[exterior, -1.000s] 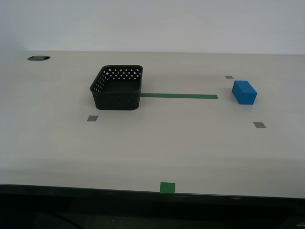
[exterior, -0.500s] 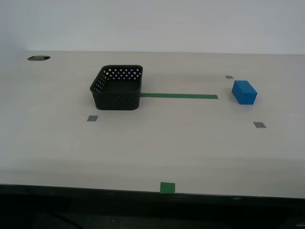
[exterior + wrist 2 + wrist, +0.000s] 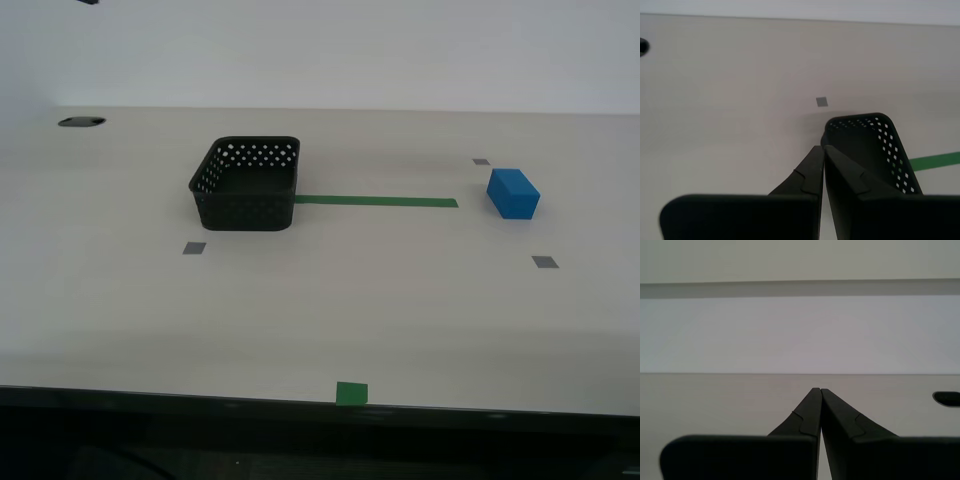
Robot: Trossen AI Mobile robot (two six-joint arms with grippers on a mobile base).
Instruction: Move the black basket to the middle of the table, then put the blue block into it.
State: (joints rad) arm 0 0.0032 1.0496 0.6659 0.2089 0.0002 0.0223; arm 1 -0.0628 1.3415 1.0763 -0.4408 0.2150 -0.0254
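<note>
The black basket (image 3: 245, 185) stands left of centre on the table (image 3: 400, 300), at the left end of the green tape strip (image 3: 375, 201). The blue block (image 3: 513, 193) sits alone at the exterior view's right, past the strip's other end. My second gripper (image 3: 823, 147) is shut and empty, hovering above the table with the basket (image 3: 875, 150) just beyond and beside its tips. My first gripper (image 3: 817, 389) is shut and empty, looking along the tabletop toward the wall. Neither gripper's jaws show in the exterior view.
Grey square marks (image 3: 194, 248) (image 3: 545, 262) (image 3: 481, 161) lie on the table. A green tape square (image 3: 351, 392) sits by the dark front edge. A dark cable hole (image 3: 80, 122) is at the far left. A dark sliver (image 3: 88, 1) shows at the top edge.
A small dark sliver has come into the exterior view's top left edge. The basket and the block have not moved.
</note>
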